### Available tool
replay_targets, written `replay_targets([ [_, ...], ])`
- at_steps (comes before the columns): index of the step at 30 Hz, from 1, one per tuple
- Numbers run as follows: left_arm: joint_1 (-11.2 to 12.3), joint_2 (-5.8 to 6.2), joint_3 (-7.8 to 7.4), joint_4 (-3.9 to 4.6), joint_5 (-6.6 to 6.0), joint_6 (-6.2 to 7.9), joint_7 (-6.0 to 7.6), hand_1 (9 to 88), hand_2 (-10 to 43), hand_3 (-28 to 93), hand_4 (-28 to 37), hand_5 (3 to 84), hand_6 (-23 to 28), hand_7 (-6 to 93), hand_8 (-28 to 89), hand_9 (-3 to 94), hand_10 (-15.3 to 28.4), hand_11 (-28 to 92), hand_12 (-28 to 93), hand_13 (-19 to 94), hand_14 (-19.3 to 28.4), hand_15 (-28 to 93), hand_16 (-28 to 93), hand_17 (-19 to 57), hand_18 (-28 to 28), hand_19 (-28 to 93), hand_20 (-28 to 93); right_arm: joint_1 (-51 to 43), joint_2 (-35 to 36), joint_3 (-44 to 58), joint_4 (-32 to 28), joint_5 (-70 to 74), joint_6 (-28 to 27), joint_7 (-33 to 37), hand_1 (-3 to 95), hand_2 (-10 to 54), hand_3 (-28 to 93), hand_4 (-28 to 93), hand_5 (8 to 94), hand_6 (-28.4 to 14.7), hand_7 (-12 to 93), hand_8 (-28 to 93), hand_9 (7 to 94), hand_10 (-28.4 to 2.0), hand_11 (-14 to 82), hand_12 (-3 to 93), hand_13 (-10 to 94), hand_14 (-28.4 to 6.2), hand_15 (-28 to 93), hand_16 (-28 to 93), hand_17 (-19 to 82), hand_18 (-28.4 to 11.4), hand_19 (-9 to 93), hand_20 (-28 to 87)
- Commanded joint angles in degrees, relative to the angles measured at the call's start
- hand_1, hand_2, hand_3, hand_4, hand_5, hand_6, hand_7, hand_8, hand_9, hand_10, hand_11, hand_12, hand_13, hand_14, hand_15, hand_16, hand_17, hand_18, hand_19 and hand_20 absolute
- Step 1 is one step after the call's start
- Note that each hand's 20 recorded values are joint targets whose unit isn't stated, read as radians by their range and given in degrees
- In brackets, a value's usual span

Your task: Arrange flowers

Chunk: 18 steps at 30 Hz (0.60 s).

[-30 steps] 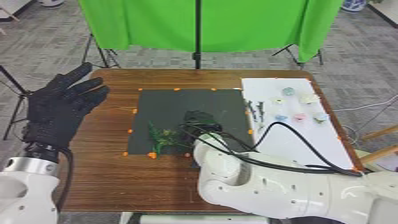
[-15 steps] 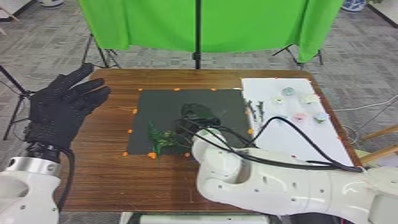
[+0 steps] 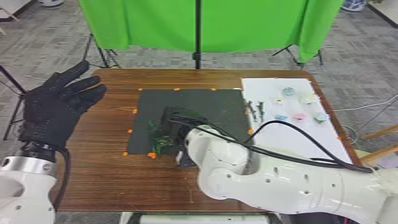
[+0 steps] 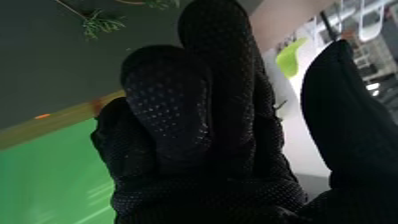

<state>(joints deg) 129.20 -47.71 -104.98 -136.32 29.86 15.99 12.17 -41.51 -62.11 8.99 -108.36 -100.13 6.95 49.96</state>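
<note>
Black-gloved fabric right hand (image 3: 184,118): mid-mat, fingers together, thumb apart | Green needle-leaved sprigs (image 3: 161,142): dark-grey mat (image 3: 213,99), 7 o'clock | Pastel flower heads (image 3: 299,117): 3 o'clock | Advisable: settle stems low, withdraw without snagging foliage

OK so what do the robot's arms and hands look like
The left arm and right arm are white, with rounded segments and small dark dots. Black cables run along both. The left hand and right hand are covered in black fabric, the right patterned with small dots. A silvery ring sits below the left one.
</note>
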Motion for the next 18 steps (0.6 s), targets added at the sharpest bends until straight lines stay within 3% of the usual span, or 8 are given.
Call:
replay_targets([
  [1,0.4,0.37,-0.27,0.14,-0.19,-0.72,0.73,21.8,7.9,78,-26.5,36.5,10.1,15.0,-10,33.7,21.5,29,12,24,28.0,50,-9,-7.7,26.2,62,12,1.6,-1.3,0.3,0.7,2.1,-5.6,-1.0,29.6,2.9,73,-25,67.3,0.5,12,-12,93.3,-11.4,30.5,19.1,86,-7.6,62,19,53,-20.6,93,42],
  [6,0.4,0.50,-0.18,0.17,-0.28,-0.59,0.94,21.7,7.9,78,-26.5,36.5,10.1,15.1,-10,33.7,21.5,29,12,24,28.0,50,-9,-7.7,26.1,62,12,1.0,-1.7,1.0,1.1,2.0,-9.5,-0.1,29.0,3.9,72,-25,66.9,0.9,12,-12,93.4,-11.3,30.7,19.1,87,-7.5,62,19,53,-20.7,93,42],
  [9,0.3,0.37,-0.09,0.31,-0.18,-1.28,0.70,21.8,7.9,78,-26.6,36.5,10.1,15.1,-10,33.7,21.5,29,12,24,28.0,50,-9,-7.7,26.1,62,12,1.5,-1.9,0.0,1.8,1.6,-10.9,1.5,28.5,5.0,71,-25,67.0,1.0,12,-13,93.6,-11.3,31.0,19.1,87,-7.5,62,19,54,-20.8,93,42],
  [12,0.4,0.61,-0.05,0.42,-0.38,-1.23,1.20,21.8,7.9,78,-26.6,36.5,10.1,15.2,-10,33.7,21.5,29,12,24,28.0,50,-9,-7.7,26.1,62,12,2.6,-2.0,-1.7,2.5,0.7,-10.9,2.8,28.0,6.2,70,-25,67.2,1.0,12,-13,93.7,-11.2,31.2,19.1,87,-7.7,62,19,54,-20.8,93,42],
  [18,-0.4,0.60,0.38,0.65,-0.38,-1.54,0.77,21.9,8.0,78,-26.6,36.5,10.1,15.1,-10,33.7,21.5,29,12,24,27.9,50,-9,-7.7,26.1,62,12,3.4,-2.9,-2.6,3.9,-0.1,-12.0,4.8,27.1,7.8,70,-25,66.7,0.7,12,-13,93.7,-11.2,31.7,19.1,87,-7.8,63,19,54,-21.1,93,43],
])
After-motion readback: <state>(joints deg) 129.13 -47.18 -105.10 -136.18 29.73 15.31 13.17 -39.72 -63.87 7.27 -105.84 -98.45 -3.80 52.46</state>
